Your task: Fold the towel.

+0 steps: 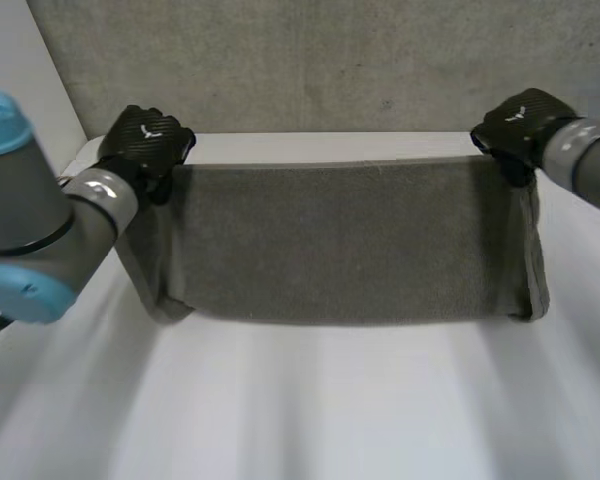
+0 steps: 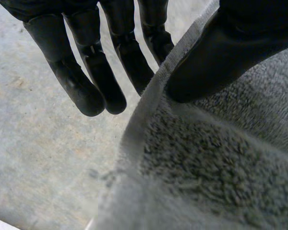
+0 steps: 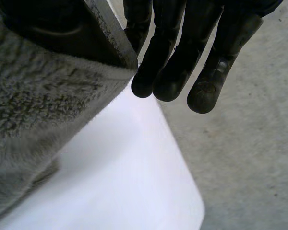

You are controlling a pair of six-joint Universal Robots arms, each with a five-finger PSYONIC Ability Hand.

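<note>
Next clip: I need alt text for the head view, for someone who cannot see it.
A grey towel is stretched between the robot's two black hands, the left hand pinching its upper left corner and the right hand its upper right corner. The towel's lower edge rests on the white table.

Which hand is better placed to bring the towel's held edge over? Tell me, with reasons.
Neither, probably: left hand and right hand each pinch a top corner of the towel, level, stretching it between them. Move both together.
</note>
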